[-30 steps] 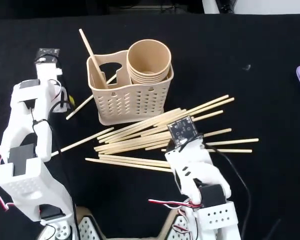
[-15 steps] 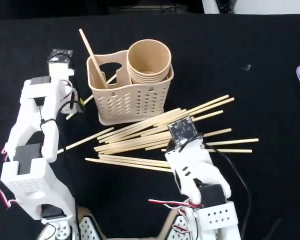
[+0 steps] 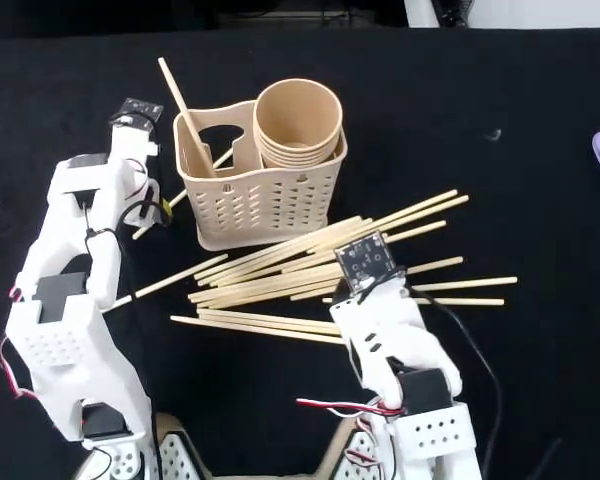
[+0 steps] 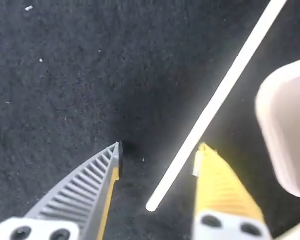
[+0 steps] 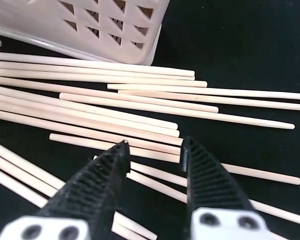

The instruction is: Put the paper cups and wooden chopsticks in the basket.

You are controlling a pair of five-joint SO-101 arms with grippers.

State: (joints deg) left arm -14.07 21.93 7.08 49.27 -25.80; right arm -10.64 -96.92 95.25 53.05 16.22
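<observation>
While the high view lays out the whole black surface [image 3: 520,90], the wrist views give the close detail at each tool. From above, the basket [image 3: 265,205] stands upright toward the far left. A stack of paper cups [image 3: 298,118] is nested in one compartment, and a leaning chopstick [image 3: 185,108] rises out of the other. A pile of wooden chopsticks [image 3: 300,272] lies flat just in front of the basket, fanning out to the right. A single chopstick [image 3: 152,222] lies apart from the pile at the basket's left corner.

The left tool [image 3: 152,205] sits low beside that corner. Its own wrist view shows the left tool [image 4: 160,146] spread wide, with the near end of the single chopstick [image 4: 215,100] lying between the fingertips, closer to the yellow one and not gripped. A rounded bit of the basket's wall [image 4: 285,130] shows just beyond.

The right arm [image 3: 395,345] leans over the pile from the near side. Its wrist view shows the right tool [image 5: 156,142] parted moderately, holding nothing, hanging over the wooden chopsticks [image 5: 115,100] with the basket's perforated wall [image 5: 90,25] behind them.
</observation>
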